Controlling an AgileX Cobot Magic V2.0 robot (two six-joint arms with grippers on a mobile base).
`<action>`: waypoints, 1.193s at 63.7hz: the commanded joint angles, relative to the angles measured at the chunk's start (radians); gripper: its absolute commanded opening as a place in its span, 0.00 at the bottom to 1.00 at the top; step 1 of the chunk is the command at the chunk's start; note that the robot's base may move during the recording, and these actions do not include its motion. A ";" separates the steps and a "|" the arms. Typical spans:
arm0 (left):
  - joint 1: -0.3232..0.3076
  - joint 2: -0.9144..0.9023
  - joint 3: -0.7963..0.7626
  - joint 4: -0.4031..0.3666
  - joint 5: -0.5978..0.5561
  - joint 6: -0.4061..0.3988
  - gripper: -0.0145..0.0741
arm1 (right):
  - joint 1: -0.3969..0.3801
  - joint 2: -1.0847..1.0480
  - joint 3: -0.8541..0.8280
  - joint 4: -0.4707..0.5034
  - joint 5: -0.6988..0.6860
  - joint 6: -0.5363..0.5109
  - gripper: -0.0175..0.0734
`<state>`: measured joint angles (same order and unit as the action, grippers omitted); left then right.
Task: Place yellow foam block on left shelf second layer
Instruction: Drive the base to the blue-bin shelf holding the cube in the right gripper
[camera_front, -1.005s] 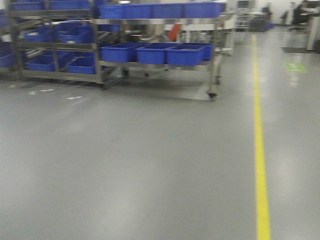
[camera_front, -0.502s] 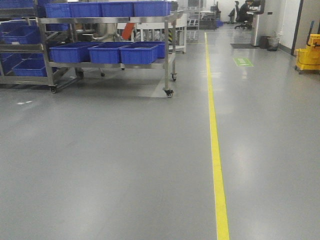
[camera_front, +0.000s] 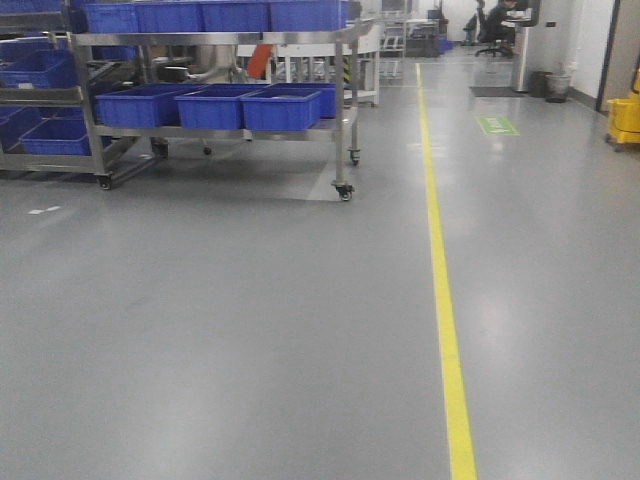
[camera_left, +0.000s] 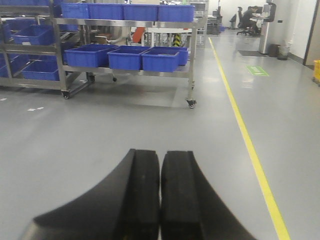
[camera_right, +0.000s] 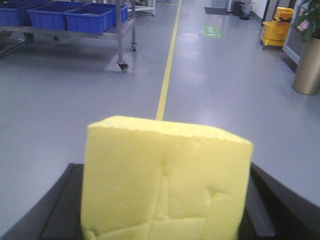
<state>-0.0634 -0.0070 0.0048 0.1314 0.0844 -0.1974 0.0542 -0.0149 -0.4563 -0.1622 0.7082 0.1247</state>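
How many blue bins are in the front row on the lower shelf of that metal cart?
3: the left bin, the middle bin, the right bin, side by side. More sit behind, partly hidden.

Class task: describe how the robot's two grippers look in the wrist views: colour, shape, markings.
Left gripper: two broad matte black fingers with flat inner faces, outer edges flaring toward the base. Right gripper: only black finger edges show. No cables or markings visible.

Front view forward, both wrist views likewise (same cart (camera_front: 200, 39))
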 joint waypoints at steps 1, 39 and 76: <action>0.000 -0.011 0.028 -0.007 -0.084 -0.004 0.32 | -0.007 -0.006 -0.029 -0.016 -0.091 -0.008 0.55; 0.000 -0.011 0.028 -0.007 -0.084 -0.004 0.32 | -0.007 -0.006 -0.029 -0.016 -0.091 -0.008 0.55; 0.000 -0.011 0.028 -0.007 -0.084 -0.004 0.32 | -0.007 -0.006 -0.029 -0.016 -0.089 -0.008 0.55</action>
<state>-0.0634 -0.0070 0.0048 0.1314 0.0844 -0.1974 0.0542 -0.0149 -0.4563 -0.1622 0.7082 0.1247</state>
